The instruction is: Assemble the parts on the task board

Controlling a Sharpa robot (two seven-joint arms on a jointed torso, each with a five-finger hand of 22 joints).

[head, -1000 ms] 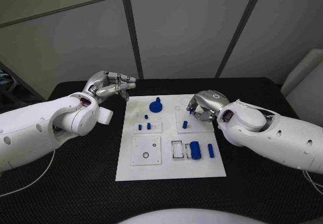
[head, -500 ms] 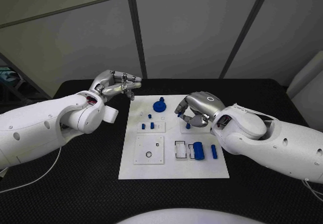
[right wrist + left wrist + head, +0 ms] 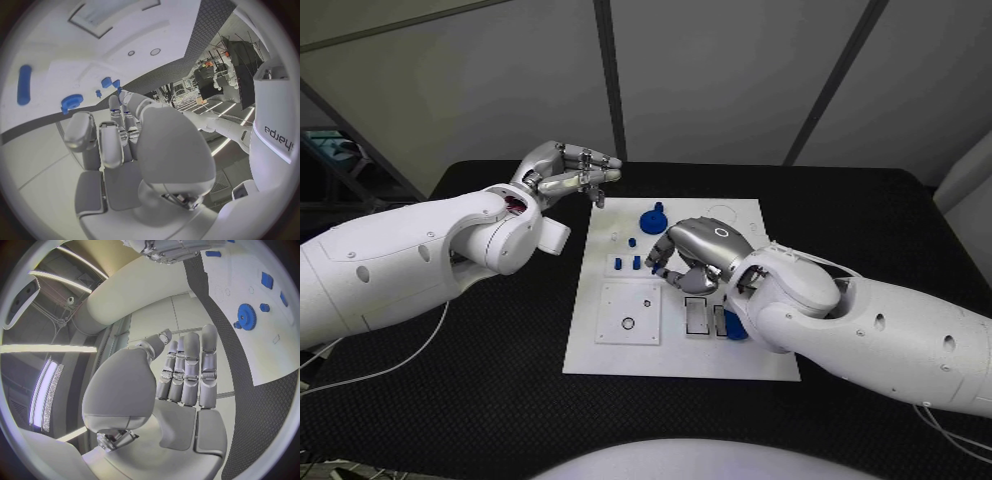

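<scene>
Small blue parts are spread over the white rectangular task board, which lies in the middle of the black table. A blue toothed gear with a raised hub is seen at the board's far end, and two short blue pegs stand upright in an oblong white insert just nearer than it. A blue cylinder is partly covered by the right arm, beside a dark-edged rectangular slot near the board's middle. A square white insert with a small dark ring is seen on the board's left side.

The silver right hand is held low over the middle of the board, just beside the two pegs, with its fingers curled downward and a small blue part pinched in them. In the right wrist view its fingers are bent inward and the blue part is seen between them.

The silver left hand is raised over the table beyond the board's far left corner, apart from the board. Its fingers are drawn together and bent, and no part is seen in them.
</scene>
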